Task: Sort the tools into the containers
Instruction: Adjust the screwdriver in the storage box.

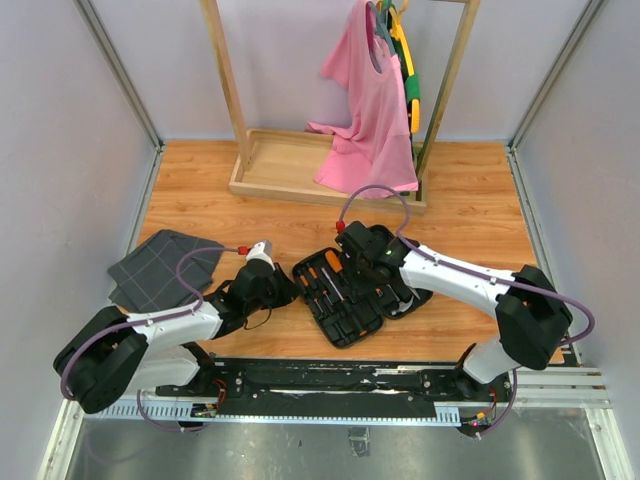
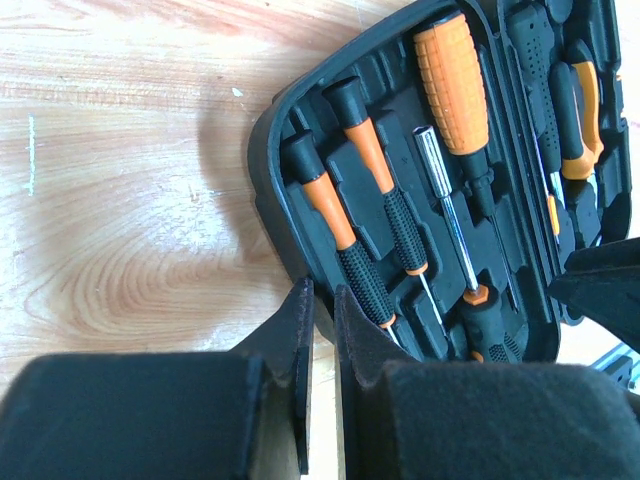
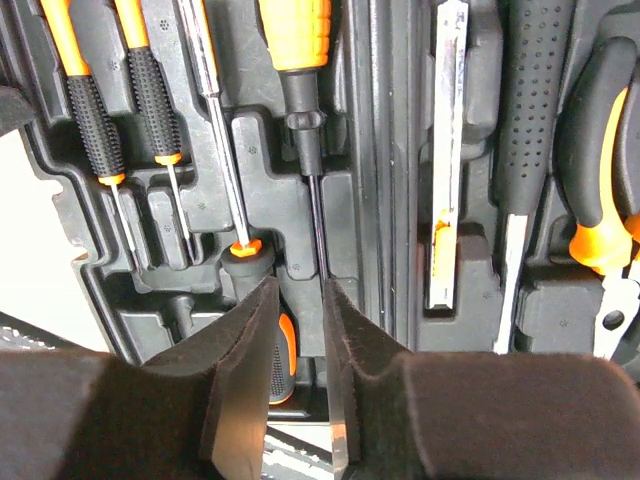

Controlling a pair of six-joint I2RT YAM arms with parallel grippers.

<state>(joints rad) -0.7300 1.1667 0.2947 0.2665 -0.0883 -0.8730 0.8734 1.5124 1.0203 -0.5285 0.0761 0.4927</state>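
Now I see the case (image 1: 345, 340) lying open on the tabletop (image 1: 470, 200). My left claw (image 2: 320, 300) sits closed at its rim; my right claw (image 3: 298, 300) hovers slightly parted over its slotted screwdrivers (image 3: 150, 90).

- The tool case (image 2: 268, 170) I'm looking into is black all over, slots included.
- Two slim screwdrivers (image 2: 340, 230) show orange necks, dotted black grips and orange collars.
- The fat screwdriver (image 2: 455, 70) has an orange handle with a grid of small squares.
- The pliers (image 3: 590, 240) are black with orange.
- My surface (image 2: 120, 200) is pale wood with brown grain rings.
- The fabric (image 1: 165, 268) is dark grey with a lighter grid.
- The shirt (image 1: 365, 120) is pink.
- I see matte black on my left tool (image 2: 320, 295) and right tool (image 3: 300, 288).
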